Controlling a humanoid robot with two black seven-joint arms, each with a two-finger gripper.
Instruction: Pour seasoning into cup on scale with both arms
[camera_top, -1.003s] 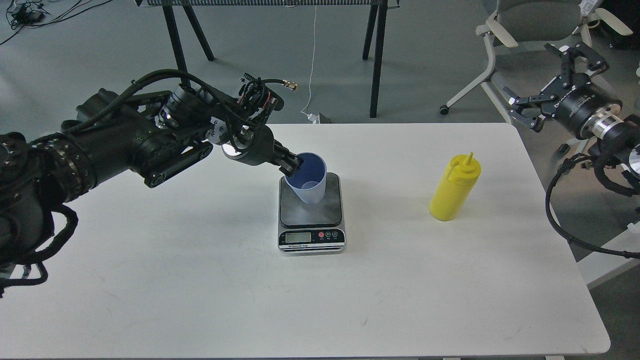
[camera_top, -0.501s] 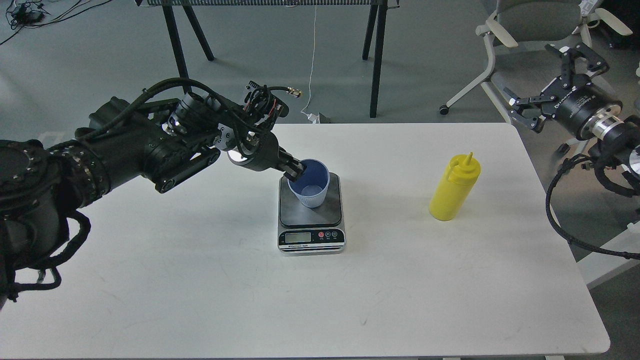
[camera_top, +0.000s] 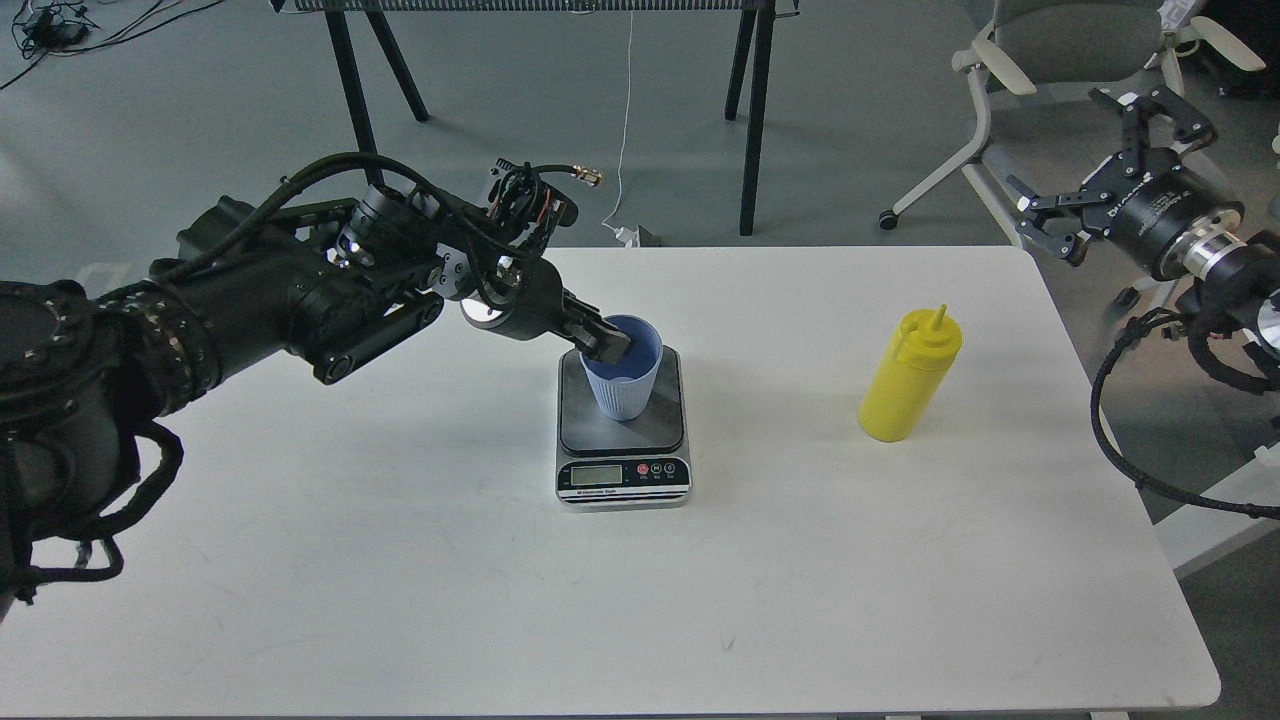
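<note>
**Cup on the scale, left gripper at its rim**

The left arm is reaching in from the left edge, and its left gripper (camera_top: 608, 344) is sitting at the near-left rim of the cup (camera_top: 622, 381). Its dark fingers are opening to release that rim, one lying inside the mouth and one against the outer wall. The cup, light blue and ribbed, is standing upright on the dark weighing plate of the scale (camera_top: 622, 428), toward the plate's rear half. The scale is resting near the middle of the white table (camera_top: 400, 560), its silver front with display and round buttons facing the viewer.

The seasoning bottle (camera_top: 909, 376) is standing upright on the table, well to the right of the scale and apart from both grippers, its pointed nozzle pointing upward. The right gripper (camera_top: 1098, 165) is hanging off the table's far-right corner, above the floor and in front of an office chair (camera_top: 1070, 45); its two fingers are spread wide apart and gripping nothing.
</note>
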